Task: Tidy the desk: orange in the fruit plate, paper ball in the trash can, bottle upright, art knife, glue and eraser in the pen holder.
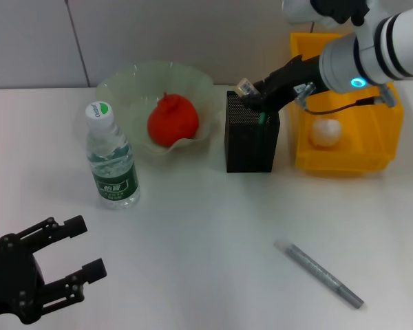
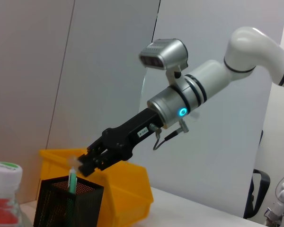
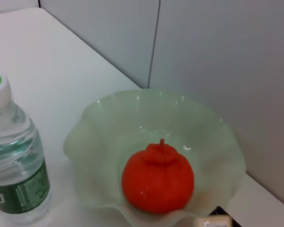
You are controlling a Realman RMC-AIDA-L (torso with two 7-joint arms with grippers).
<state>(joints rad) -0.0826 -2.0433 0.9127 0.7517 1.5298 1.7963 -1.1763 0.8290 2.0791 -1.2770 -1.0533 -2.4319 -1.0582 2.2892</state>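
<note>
Small pale eraser (image 1: 247, 87) pinched in right gripper (image 1: 252, 95) jaws, just above black mesh pen holder (image 1: 251, 141) rim. Right arm reaches in from right, angled down. Green-tipped stick (image 1: 261, 118) stands inside holder. Orange (image 1: 172, 121) in fruit plate (image 1: 127, 86); paper ball (image 1: 325, 132) in yellow bin (image 1: 385, 134). Bottle (image 1: 111, 158) upright. Grey art knife (image 1: 319, 273) flat on worktop (image 1: 206, 254). Left gripper (image 1: 72, 258) parked low, jaws apart, empty.

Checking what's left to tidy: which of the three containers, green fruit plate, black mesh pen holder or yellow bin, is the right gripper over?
The black mesh pen holder: the right gripper hangs at its rim, holding a small pale object.
</note>
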